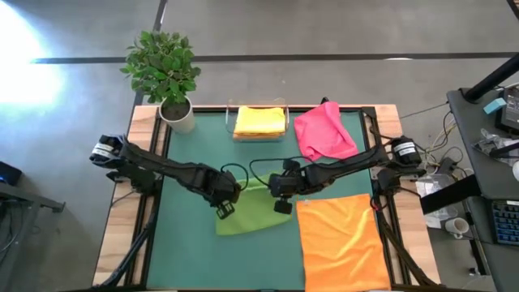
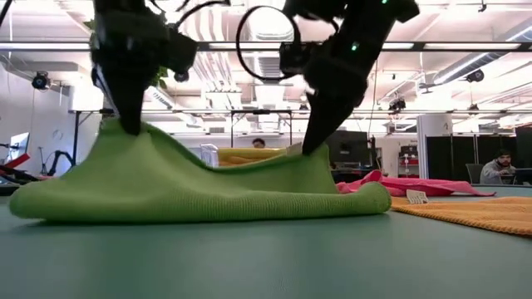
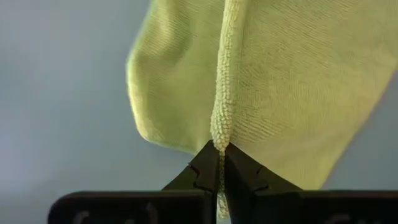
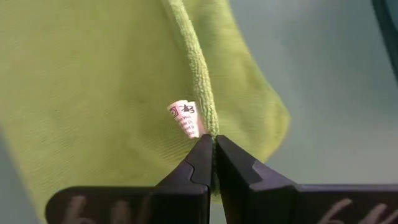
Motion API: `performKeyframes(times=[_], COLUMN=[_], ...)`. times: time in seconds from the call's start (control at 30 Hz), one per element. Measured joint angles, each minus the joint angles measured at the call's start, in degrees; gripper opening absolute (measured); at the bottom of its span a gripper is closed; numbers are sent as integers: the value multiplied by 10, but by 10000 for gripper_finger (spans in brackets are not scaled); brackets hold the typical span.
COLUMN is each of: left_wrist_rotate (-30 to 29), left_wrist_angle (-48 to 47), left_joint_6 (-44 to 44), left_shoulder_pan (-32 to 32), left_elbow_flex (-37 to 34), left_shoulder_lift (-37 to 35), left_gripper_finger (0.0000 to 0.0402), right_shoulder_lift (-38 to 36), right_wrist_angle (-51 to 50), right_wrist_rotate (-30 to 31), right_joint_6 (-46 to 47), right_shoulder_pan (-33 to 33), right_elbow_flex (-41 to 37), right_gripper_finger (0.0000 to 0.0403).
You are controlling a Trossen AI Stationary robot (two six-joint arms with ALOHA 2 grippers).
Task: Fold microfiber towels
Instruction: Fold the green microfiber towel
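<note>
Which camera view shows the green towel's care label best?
The right wrist view: the white label sits beside the hem of the green towel, just ahead of the right tool. The other views show the towel, not the label.

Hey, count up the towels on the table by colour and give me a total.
Green towel: 1
Orange towel: 1
Pink towel: 1
Yellow towel: 1
Total: 4 towels in view
</note>
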Motion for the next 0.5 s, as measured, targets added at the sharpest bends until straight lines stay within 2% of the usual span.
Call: performKeyframes(times=[0.33, 0.5], left_wrist_rotate=[-9, -10], left_wrist_angle=[30, 38], left_joint_6=[35, 36], left_shoulder_pan=[61, 67], left_elbow_flex=[-34, -40], left_shoulder_lift=[0, 0], left_gripper_finger=[0, 0], right_shoulder_lift=[17, 19], right_wrist_angle=[1, 2], right_wrist_rotate=[22, 6], right_joint_6=[9, 5], right_shoulder_pan=[-53, -65], right_elbow_flex=[-6, -6], right_gripper_finger=[8, 8])
